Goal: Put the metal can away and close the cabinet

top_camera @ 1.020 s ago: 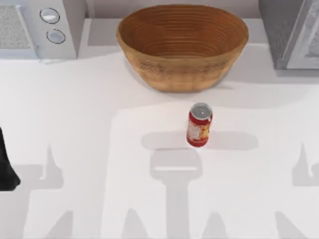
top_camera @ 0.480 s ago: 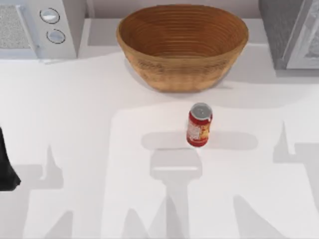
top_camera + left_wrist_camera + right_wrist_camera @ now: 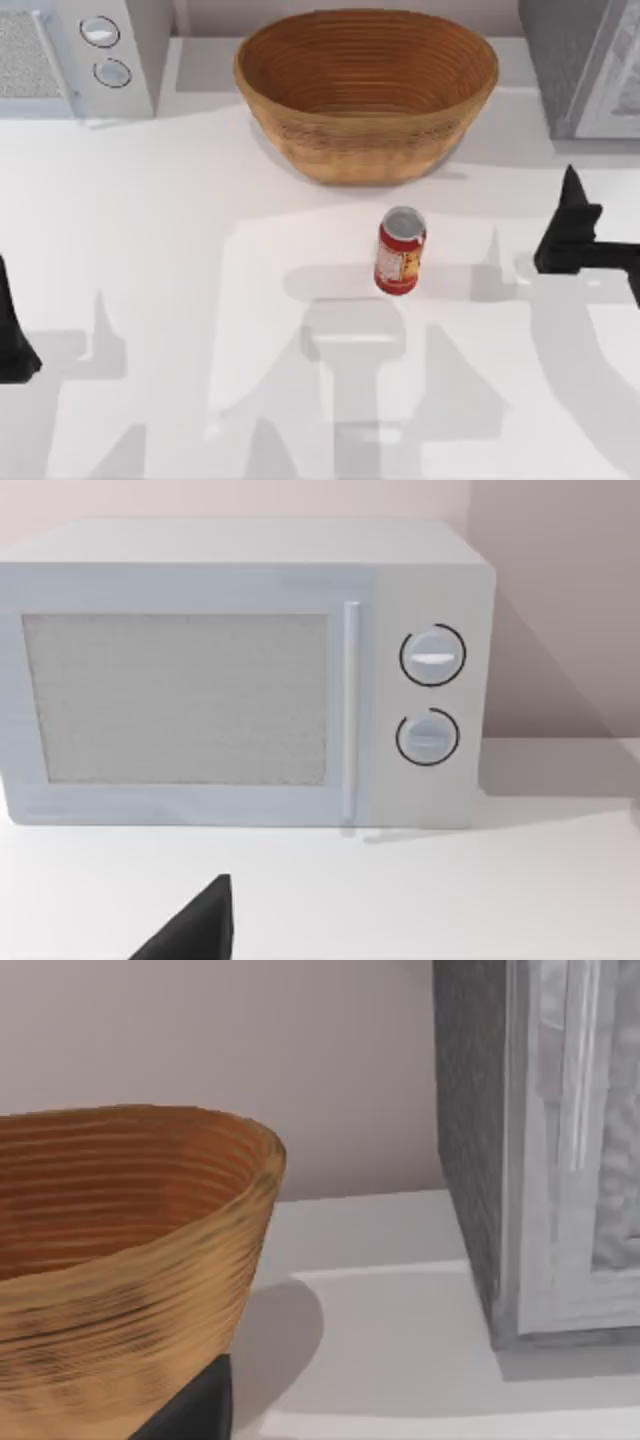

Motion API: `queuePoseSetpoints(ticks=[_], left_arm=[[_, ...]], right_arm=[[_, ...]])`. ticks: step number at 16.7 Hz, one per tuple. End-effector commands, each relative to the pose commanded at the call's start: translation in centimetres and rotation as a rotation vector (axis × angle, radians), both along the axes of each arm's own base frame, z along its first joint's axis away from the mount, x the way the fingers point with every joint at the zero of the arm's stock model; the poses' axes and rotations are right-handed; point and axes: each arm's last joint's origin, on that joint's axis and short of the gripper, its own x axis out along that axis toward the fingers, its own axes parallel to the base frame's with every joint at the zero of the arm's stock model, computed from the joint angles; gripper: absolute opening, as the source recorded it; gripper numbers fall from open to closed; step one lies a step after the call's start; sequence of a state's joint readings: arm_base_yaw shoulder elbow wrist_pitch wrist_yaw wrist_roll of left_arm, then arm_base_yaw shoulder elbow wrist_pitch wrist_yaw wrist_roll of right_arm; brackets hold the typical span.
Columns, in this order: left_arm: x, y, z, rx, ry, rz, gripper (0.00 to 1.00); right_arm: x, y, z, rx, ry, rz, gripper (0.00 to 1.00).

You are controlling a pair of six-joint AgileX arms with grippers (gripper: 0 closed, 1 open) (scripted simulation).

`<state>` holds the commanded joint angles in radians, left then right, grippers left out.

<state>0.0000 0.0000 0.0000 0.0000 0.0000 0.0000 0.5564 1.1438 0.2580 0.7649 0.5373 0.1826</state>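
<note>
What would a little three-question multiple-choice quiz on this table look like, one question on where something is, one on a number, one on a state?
1. Where does the small red-labelled metal can stand?
A. Inside the woven wicker bowl
B. On the white table, in front of the woven wicker bowl
C. On top of the white microwave

2. How many round dials does the white microwave have?
A. One
B. Two
C. Four

3. How is the metal can resting?
A. Upright, silver lid up
B. Tipped on its side
C. Held in the right gripper

Answers:
1. B, the top view shows it on the table, apart from the bowl.
2. B, the left wrist view shows two, one above the other.
3. A, it stands free, with the right gripper off to its right.
</note>
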Motion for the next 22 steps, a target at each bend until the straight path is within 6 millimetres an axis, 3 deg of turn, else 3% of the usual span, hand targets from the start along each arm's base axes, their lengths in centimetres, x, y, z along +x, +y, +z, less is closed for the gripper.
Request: queuePoseSetpoints(ticks=[5, 11, 16, 22], left_arm=[[0.0, 0.0, 0.0, 0.000, 0.000, 0.000, 1.00], [0.0, 0.0, 0.0, 0.000, 0.000, 0.000, 1.00], [0.0, 0.0, 0.0, 0.000, 0.000, 0.000, 1.00], [0.0, 0.0, 0.0, 0.000, 0.000, 0.000, 1.00]], right_arm=[[1.7, 5.8, -3.7, -0.026, 0.023, 0.001, 1.00], [1.8, 11.4, -8.9, -0.057, -0.011, -0.002, 1.00], [1.4, 14.3, -12.6, -0.074, -0.054, -0.009, 1.00], [1.0, 15.8, -15.6, -0.096, -0.091, -0.022, 1.00]])
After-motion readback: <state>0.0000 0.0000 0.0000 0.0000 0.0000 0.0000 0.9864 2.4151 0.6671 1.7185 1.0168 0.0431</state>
